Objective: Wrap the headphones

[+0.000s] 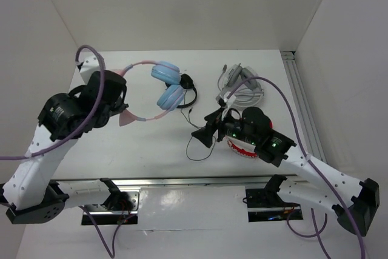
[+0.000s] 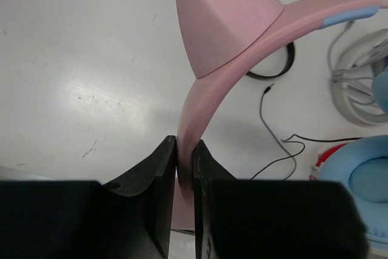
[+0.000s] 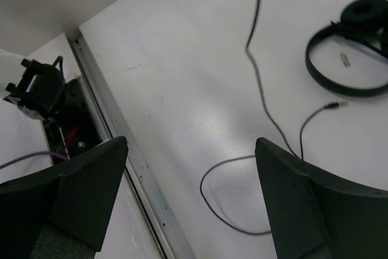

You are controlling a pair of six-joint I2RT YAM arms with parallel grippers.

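Headphones (image 1: 170, 95) (pink cat-eared plastic band, light blue cups) are left of centre above the white table (image 1: 151, 150), with the band pinched tight in the left claw (image 2: 185, 150). Their thin black cable (image 3: 262, 98) runs back-to-front — its loose loop lies right under the right claw (image 3: 191, 144), which is nearer, wide open and empty.

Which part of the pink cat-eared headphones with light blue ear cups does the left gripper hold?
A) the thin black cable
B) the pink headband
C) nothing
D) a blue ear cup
B: the left wrist view shows the left gripper shut on the pink headband.
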